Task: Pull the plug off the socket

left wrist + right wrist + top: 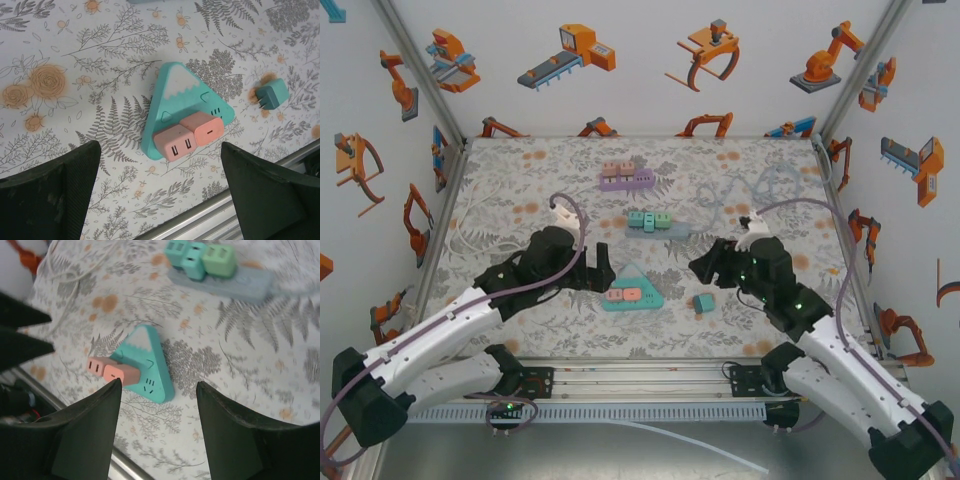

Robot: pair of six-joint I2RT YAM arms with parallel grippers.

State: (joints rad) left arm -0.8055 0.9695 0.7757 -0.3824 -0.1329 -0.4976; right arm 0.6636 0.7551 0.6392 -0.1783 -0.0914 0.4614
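**Socket** [632,285]: teal triangle w/ white peak mark, flat on cloth [520,190], table ctr.
**Pink plugs** [628,295]: two, seated side by side on its 6 o'clock edge. One shows twin USB slots, the other a single slot.
**Teal plug** [703,302]: loose on cloth at 3 o'clock of socket, apart from it, prongs bare. I judge it is already out, so that pull looks done.
**L gripper** [160,145]: at 9 o'clock of socket. My fingers are spread wide and hold nothing. Prob. placed to pin the base if a pink one gets pulled.
**R gripper** [159,385]: approx. 3 o'clock of socket, teal plug just at its 6. My fingers are part open w/ nothing btwn them, which fits a let-go.
**Grey strip** [650,222]: teal and green plugs in it, at 12–1 o'clock. Not my job.
**Purple strip** [625,178]: farther out at 12, plugs in.
**Writing**: no brand or text legible. Only marks are the peak, arrow-like icons and vent slits on socket.
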